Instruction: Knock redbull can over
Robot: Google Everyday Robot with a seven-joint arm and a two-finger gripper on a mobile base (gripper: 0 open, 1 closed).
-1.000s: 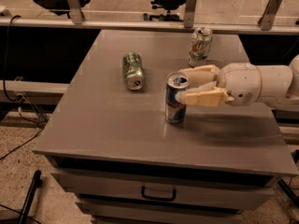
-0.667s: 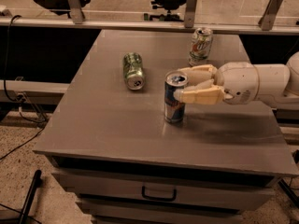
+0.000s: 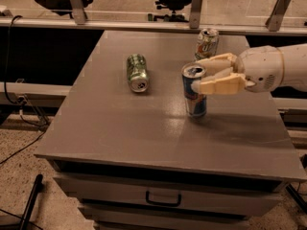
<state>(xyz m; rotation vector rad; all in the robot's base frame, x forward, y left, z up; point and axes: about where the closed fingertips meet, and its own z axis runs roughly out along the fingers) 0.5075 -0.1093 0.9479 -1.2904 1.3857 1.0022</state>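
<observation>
A: We count three drink cans: one slim blue-and-silver redbull can (image 3: 195,97), one green can (image 3: 136,73), one white-and-green can (image 3: 206,43).
B: We agree. Also one cream gripper (image 3: 197,75), at the slim can's top; one grey table (image 3: 144,133).

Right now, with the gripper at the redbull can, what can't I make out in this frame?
All in the camera view:
- Whether the gripper clamps or merely touches the redbull can: its own body covers the contact.
- The redbull can's mid-label, behind the gripper.
- The arm, cut by the right edge.
- The far can: base behind the gripper.
</observation>
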